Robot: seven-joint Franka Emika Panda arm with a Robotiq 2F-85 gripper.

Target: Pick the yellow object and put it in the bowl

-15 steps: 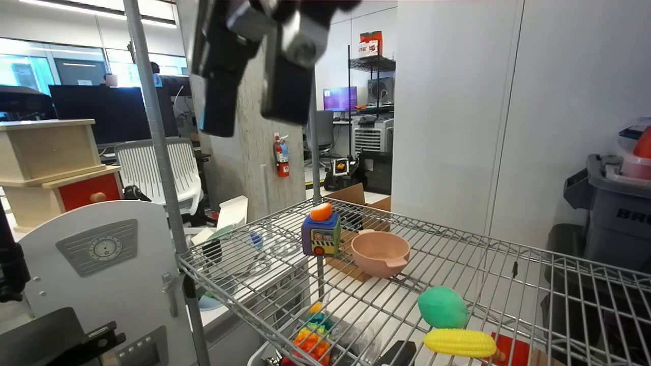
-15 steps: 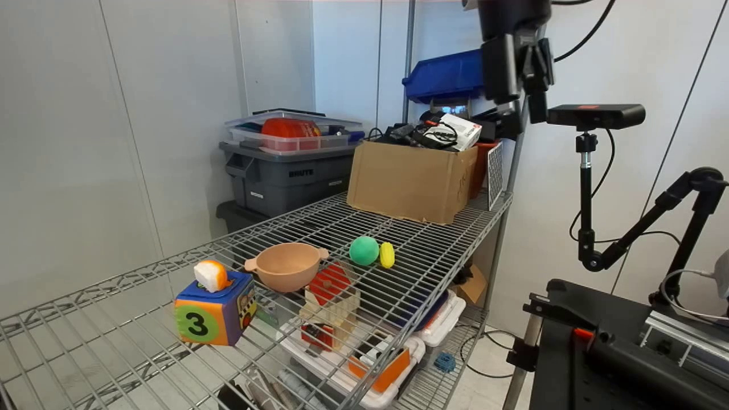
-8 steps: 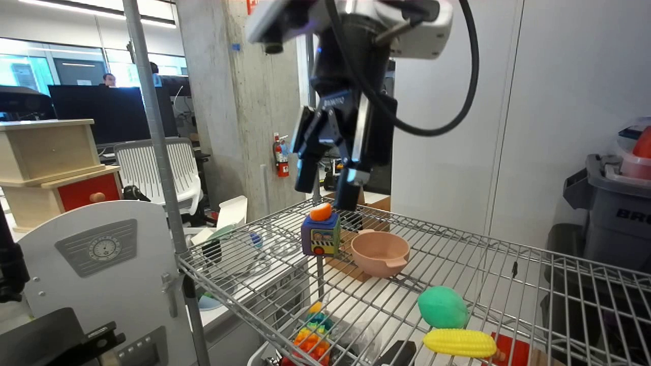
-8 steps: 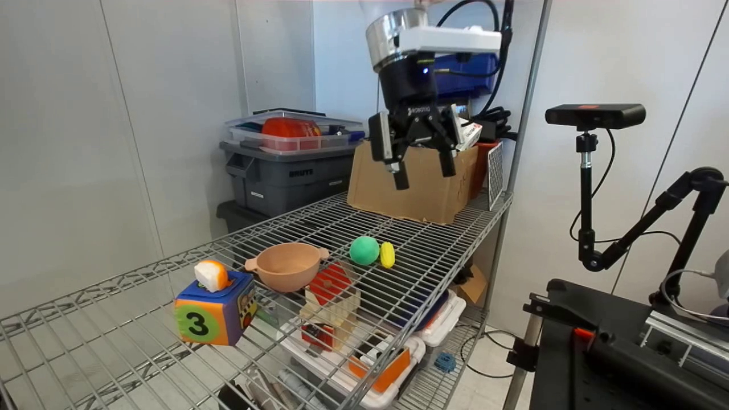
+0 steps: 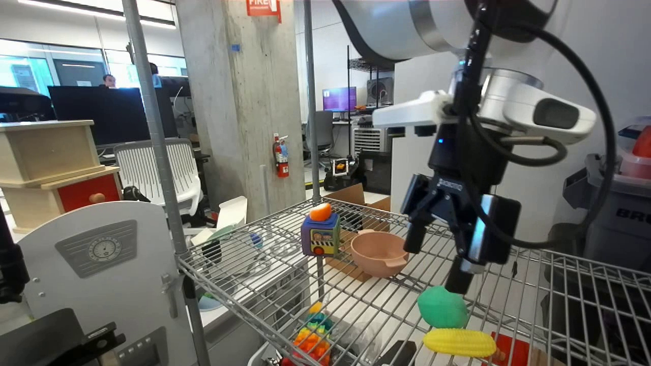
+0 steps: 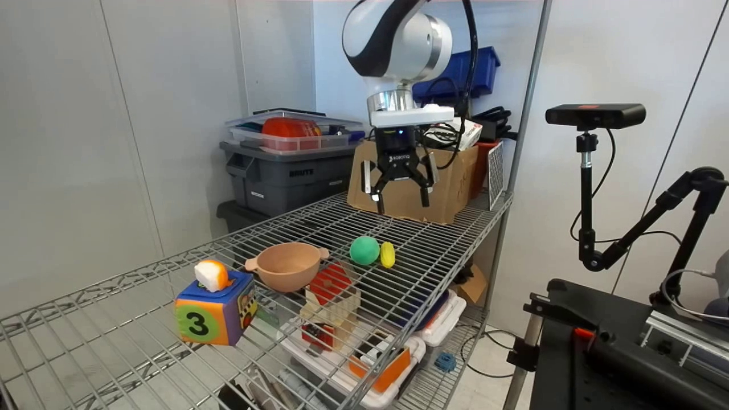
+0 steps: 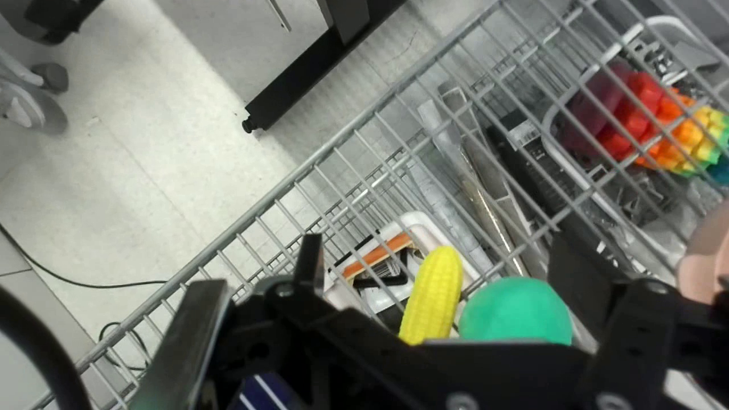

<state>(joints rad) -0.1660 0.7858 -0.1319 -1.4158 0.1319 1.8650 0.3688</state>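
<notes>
The yellow object is a toy corn cob [image 5: 459,342] lying on the wire shelf; it also shows in an exterior view [image 6: 387,254] and in the wrist view [image 7: 434,293]. The bowl [image 5: 375,254] is pinkish-tan with two small handles and stands on the same shelf [image 6: 287,272]. Its blurred edge shows at the right of the wrist view [image 7: 696,276]. My gripper [image 5: 436,262] is open and empty, above the shelf and apart from the corn [image 6: 402,202]. In the wrist view its fingers stand wide [image 7: 310,262], with corn and green ball seen between them.
A green ball [image 5: 441,307] lies close beside the corn, on the bowl's side. A soft cube [image 6: 208,313] with an orange-and-white piece [image 6: 211,276] on top stands beyond the bowl. A cardboard box [image 6: 410,176] stands behind the gripper. A shelf post [image 5: 157,127] rises at one corner.
The arm has swung in over the shelf and lowered, bringing the open gripper closer to the corn and ball. The corn, ball, bowl and cube have not moved.
</notes>
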